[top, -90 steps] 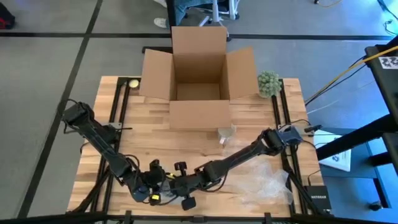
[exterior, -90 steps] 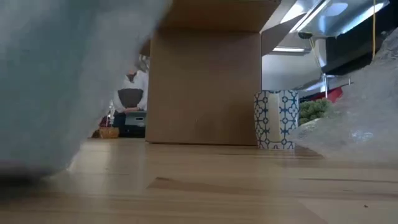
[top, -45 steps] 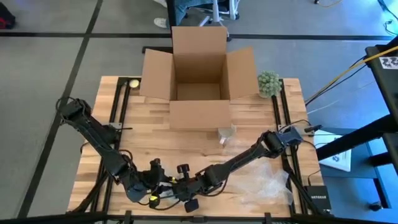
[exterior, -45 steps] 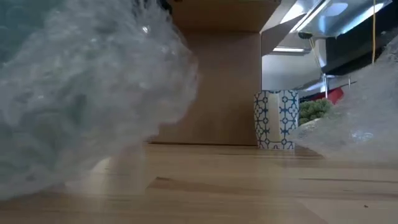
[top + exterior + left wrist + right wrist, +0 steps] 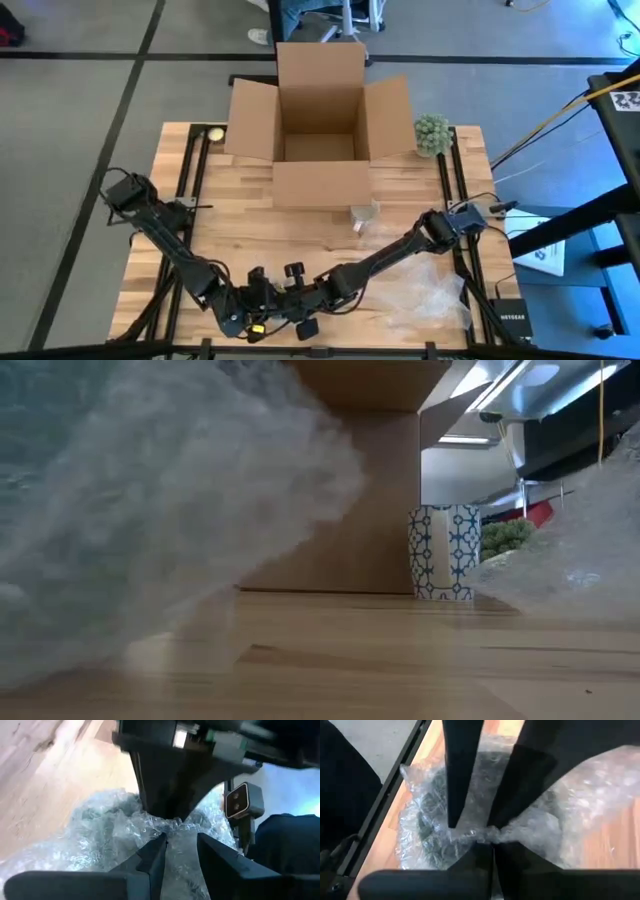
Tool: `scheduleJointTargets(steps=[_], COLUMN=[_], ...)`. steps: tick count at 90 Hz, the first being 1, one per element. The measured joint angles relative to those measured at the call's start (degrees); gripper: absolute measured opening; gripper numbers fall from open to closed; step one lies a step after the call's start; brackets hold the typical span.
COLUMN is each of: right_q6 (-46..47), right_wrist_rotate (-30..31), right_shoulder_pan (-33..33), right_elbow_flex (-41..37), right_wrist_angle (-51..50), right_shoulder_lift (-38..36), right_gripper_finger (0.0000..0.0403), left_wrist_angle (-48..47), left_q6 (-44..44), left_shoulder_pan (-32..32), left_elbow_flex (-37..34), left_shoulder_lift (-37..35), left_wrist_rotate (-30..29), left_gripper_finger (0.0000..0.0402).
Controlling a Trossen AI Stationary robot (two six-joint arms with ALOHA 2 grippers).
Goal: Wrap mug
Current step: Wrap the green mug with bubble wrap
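The blue-and-white patterned mug (image 5: pixel 363 214) (image 5: pixel 445 550) stands upright on the table just in front of the cardboard box. A sheet of clear bubble wrap (image 5: pixel 430 295) lies at the near right. A bunched part of the bubble wrap (image 5: pixel 100 830) (image 5: pixel 150 530) reaches the near edge, where both grippers meet. My right gripper (image 5: pixel 493 847) is shut on a twisted neck of the wrap. My left gripper (image 5: pixel 182 850) faces it, open, with its fingers on either side of that neck. My right gripper pinches the gathered, twisted neck of the bubble wrap (image 5: pixel 487 834) between its two fingers, several layers bunched together. The wrap fans out on both sides of the pinch. My left gripper has wrap between its open fingers; I cannot tell whether it touches it.
An open cardboard box (image 5: pixel 318 120) stands at the far middle of the table, flaps out. A green ball-shaped plant (image 5: pixel 432 133) sits at the far right and a small pale ball (image 5: pixel 214 133) at the far left. Bare wood lies between the box and the grippers.
My left gripper has shifted a little toward the near edge and the right, closer to the right gripper. In the low view the bunched bubble wrap has spread farther across in front of the box.
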Motion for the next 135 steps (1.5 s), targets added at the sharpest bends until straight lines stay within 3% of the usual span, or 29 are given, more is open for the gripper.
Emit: scheduleJointTargets(steps=[28, 46, 68, 86, 104, 123, 135], right_q6=[-0.15, 0.31, 3.6, 3.49, 3.19, 3.1, 3.1], right_wrist_rotate=[-0.02, 0.35, -2.08, -2.57, -2.62, -3.05, -3.06], right_shoulder_pan=[0.07, -0.41, -0.75, -0.74, -0.74, -0.7, -0.7], right_elbow_flex=[12.13, 8.58, 4.57, 4.51, 4.49, 4.38, 4.38], right_wrist_angle=[-13.36, -6.49, -4.9, -3.8, -4.24, -4.69, -4.65], right_shoulder_lift=[-0.05, 0.67, 2.51, 2.78, 2.81, 2.92, 2.94], right_gripper_finger=[0.0, 0.0001, 0.0001, 0.0001, 0.0001, 0.0001, 0.0001], left_wrist_angle=[-0.31, -0.34, -0.59, -3.29, -17.73, -43.14, -42.46], left_q6=[0.04, 0.04, 0.33, 2.33, -2.85, -18.66, -24.24], left_shoulder_pan=[0.04, -0.08, -0.44, -1.47, -3.38, -4.52, -5.08], left_elbow_flex=[-0.15, -0.21, -0.29, 0.5, 2.19, 1.78, -2.83], left_shoulder_lift=[0.15, 0.19, -0.43, -6.56, -14.35, -16.05, -15.98], left_wrist_rotate=[-0.52, -0.96, 0.18, 1.28, -0.82, -2.63, 0.93], left_gripper_finger=[0.0098, 0.0098, 0.0098, 0.0098, 0.0098, 0.0098, 0.0098])
